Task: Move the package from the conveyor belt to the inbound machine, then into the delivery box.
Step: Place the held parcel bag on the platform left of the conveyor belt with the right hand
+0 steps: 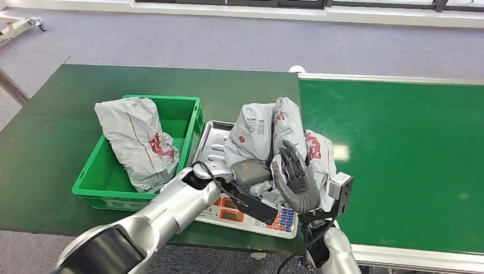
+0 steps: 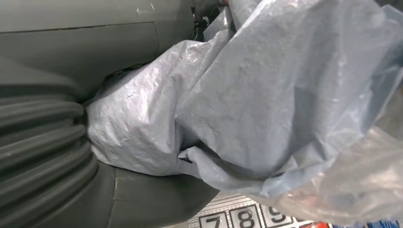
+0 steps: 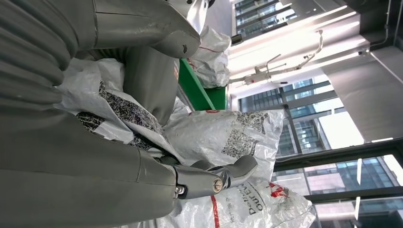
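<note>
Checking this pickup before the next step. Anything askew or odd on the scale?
Mostly normal. The grey packages sit crumpled on the scale, spilling past the steel tray toward the conveyor belt. Only the left hand grips one; the right hand is open. Another package leans tilted in the green box.

The packages cover most of the scale's tray, so you only get a strip of it, the keypad and the displays. Left hand (image 1: 249,171) has its fingers buried in the plastic. In the left wrist view the keypad digits (image 2: 240,219) are cut off at the edge.
</note>
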